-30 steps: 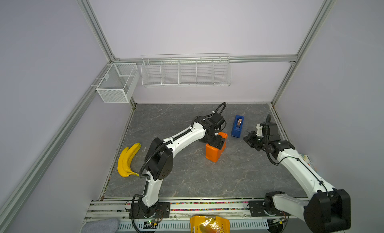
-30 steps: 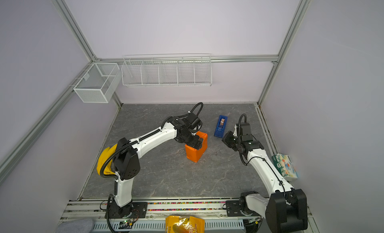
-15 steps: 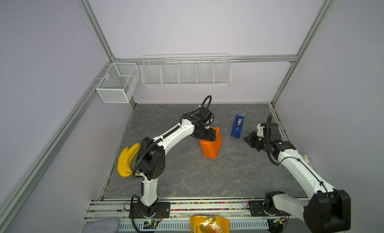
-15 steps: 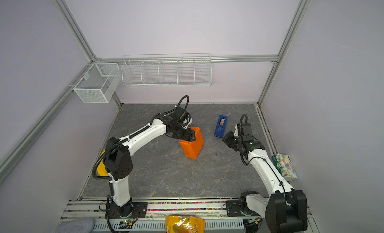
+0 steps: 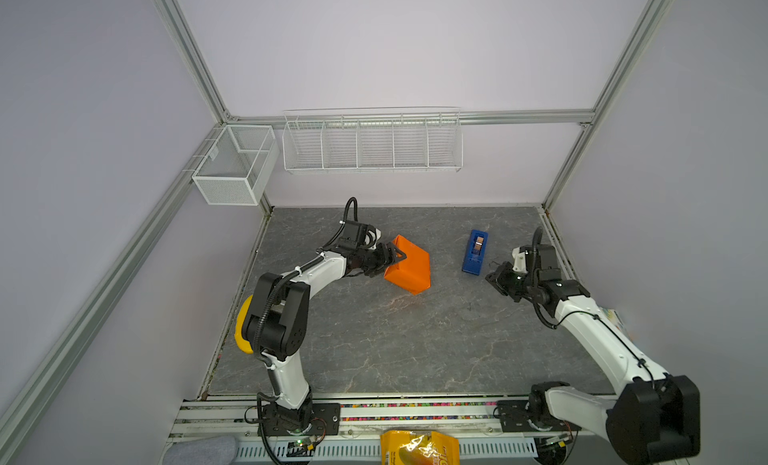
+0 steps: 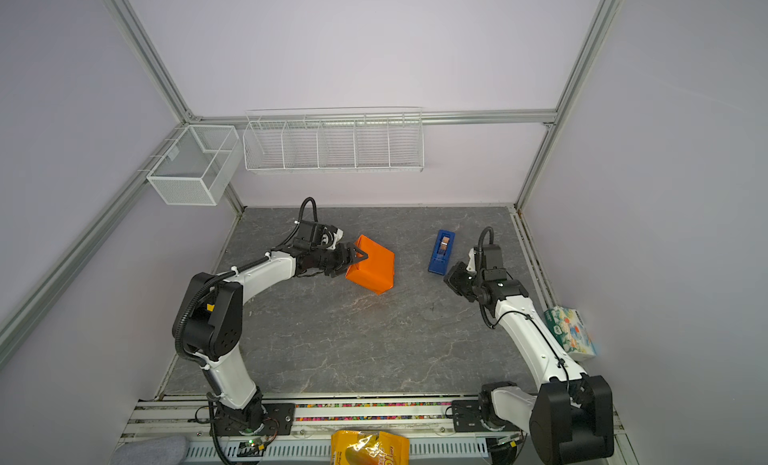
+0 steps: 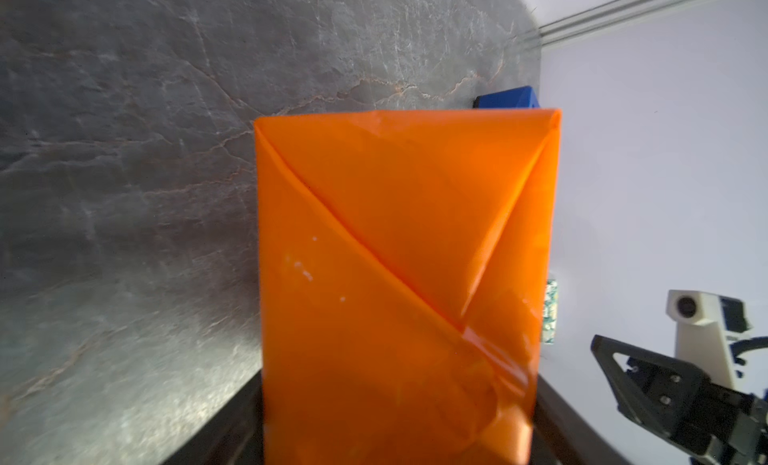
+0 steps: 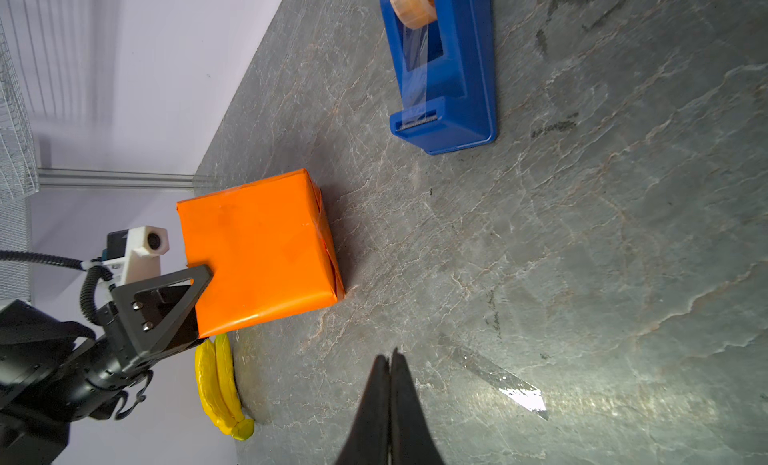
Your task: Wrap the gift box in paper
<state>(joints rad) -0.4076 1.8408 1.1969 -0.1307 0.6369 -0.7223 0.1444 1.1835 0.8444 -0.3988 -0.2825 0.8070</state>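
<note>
Nothing reads clearly — the yellow snack bag (image 6: pixel 370 448) bears print, perhaps letters, too blurred.

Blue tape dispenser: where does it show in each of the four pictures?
In a top view: tape dispenser, right of centre.
In a top view: also right of centre.
Left wrist: a corner peeks from behind the orange gift box.
Right wrist: cut off by the top edge, apart from that box.
Shared landmark: that box.

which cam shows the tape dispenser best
The right wrist view: the tape dispenser is close, roll and cutter visible. Both top views show it whole but small; the left wrist view only a corner behind the wrapped gift box.
</note>
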